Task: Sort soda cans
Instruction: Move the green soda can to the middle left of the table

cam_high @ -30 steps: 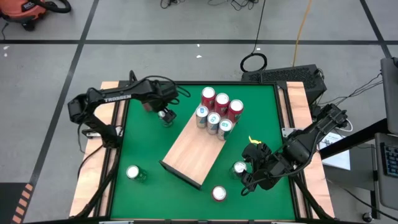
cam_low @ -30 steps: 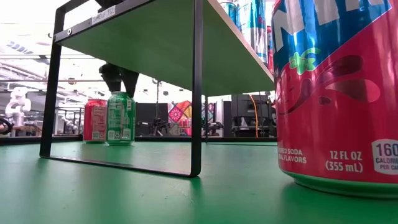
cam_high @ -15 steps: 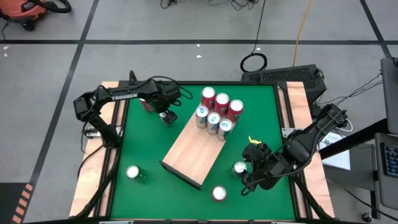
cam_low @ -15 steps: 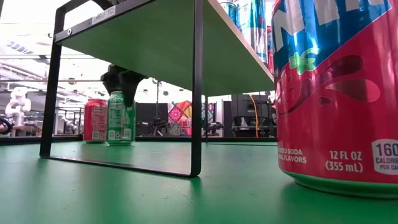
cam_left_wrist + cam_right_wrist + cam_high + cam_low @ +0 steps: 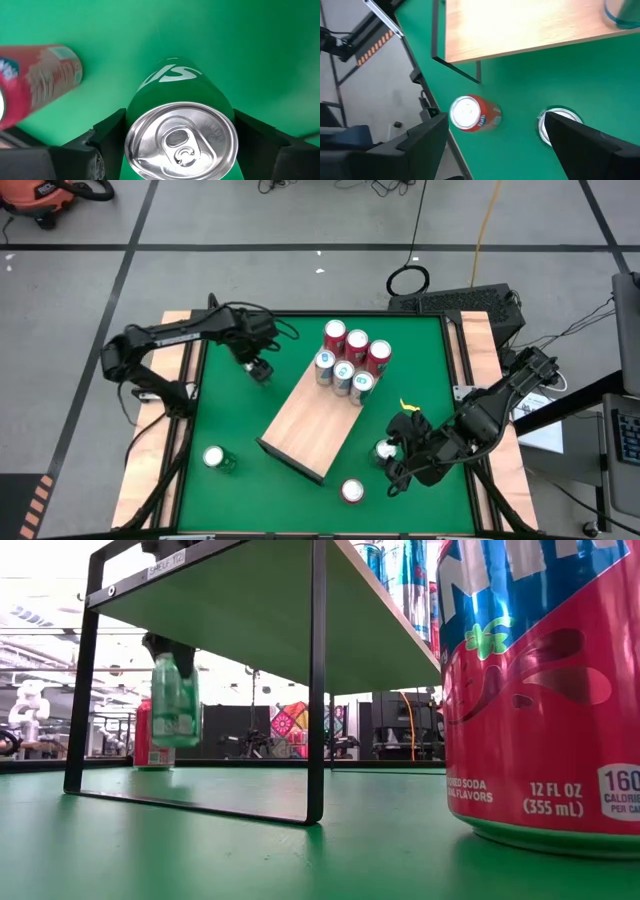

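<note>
My left gripper (image 5: pixel 258 368) is shut on a green soda can (image 5: pixel 175 700) near the table's far left, and the can hangs above the green table (image 5: pixel 230 420). A red can (image 5: pixel 40 80) stands right beside it. Several cans (image 5: pixel 350 360) stand on the far end of the wooden board (image 5: pixel 305 420). At the near right my right gripper (image 5: pixel 393 463) hovers open above a silver-topped can (image 5: pixel 559 125), touching nothing. A red can (image 5: pixel 351 491) stands at the front edge and a green one (image 5: pixel 215 458) at the near left. My left gripper pinches the green can's side wall just below the rim (image 5: pixel 131 131) between its two fingers (image 5: pixel 107 137), one on either side. The fingers come from above, pointing down. The can hangs about upright below them, its silver top (image 5: pixel 181 142) up, clear of the table.
The board stands on a black frame (image 5: pixel 317 680), slanting across the middle of the table. In the low view the front red can (image 5: pixel 545 690) fills the right side. Bare green table lies at the left between the board and the near-left can.
My left gripper came down over the green can, took hold of it and lifted it clear of the table, drifting a little toward the table's left edge. The red can beside it stayed where it was.
</note>
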Available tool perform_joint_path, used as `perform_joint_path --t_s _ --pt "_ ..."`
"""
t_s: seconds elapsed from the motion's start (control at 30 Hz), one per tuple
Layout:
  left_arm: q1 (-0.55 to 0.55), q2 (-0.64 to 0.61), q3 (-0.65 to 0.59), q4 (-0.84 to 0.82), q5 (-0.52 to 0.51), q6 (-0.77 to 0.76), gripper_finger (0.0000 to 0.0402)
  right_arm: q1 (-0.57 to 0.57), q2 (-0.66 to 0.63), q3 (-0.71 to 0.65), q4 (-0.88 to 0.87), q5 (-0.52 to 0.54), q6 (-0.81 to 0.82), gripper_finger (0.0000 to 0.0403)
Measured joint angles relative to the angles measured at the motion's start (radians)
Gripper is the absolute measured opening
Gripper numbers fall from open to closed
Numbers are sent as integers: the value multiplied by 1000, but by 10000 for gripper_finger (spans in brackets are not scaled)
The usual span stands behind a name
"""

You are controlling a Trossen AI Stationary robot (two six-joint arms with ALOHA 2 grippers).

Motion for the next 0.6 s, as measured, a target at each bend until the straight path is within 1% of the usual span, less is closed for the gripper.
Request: perform_joint_path --t_s 0.1,0.23,0.33,0.5,0.6 --pt "-31 -46 4 -43 -1 5 277 0 0 0 30 1 0 322" --pt "-79 -60 -14 -94 -34 76 277 0 0 0 47 8 10 322" --pt "-120 -59 -52 -84 -70 111 277 0 0 0 60 50 11 322" --pt "-213 -58 -113 -59 -69 117 278 0 0 0 99 86 11 322" --pt "-267 -59 -137 -26 -70 117 286 0 0 0 113 113 10 322"
